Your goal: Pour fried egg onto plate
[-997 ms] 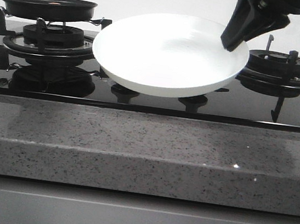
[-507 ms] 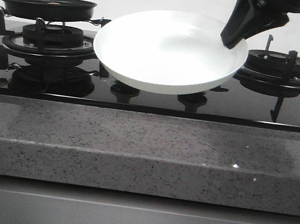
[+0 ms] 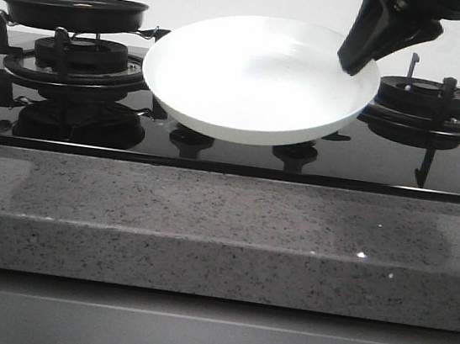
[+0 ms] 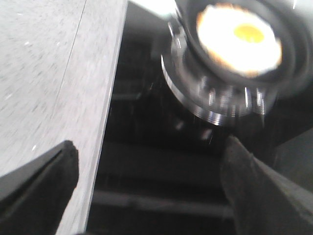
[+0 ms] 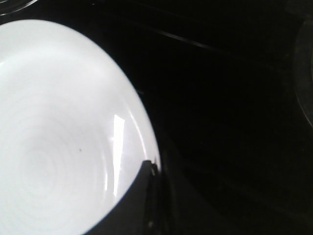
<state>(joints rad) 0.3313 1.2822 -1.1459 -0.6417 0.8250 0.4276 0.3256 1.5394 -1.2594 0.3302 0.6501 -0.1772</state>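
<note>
The white plate [image 3: 259, 82] hangs tilted above the middle of the black hob. My right gripper [image 3: 359, 58] is shut on its far right rim. In the right wrist view the plate [image 5: 58, 137] is bare, with one dark finger [image 5: 142, 196] over its rim. The black pan [image 3: 73, 9] sits on the left burner. The fried egg [image 4: 239, 39], white with an orange yolk, lies in the pan [image 4: 291, 73] in the left wrist view. My left gripper [image 4: 149, 181] is open and empty, low over the hob, short of the pan. It is not in the front view.
The black glass hob has a left burner [image 3: 79, 63] under the pan and a right burner [image 3: 430, 105] with raised grates. Two knobs [image 3: 191, 141] sit below the plate. A grey speckled counter [image 3: 222, 230] runs along the front and beside the hob [image 4: 49, 73].
My right gripper has lifted the plate slightly. The pan has not moved.
</note>
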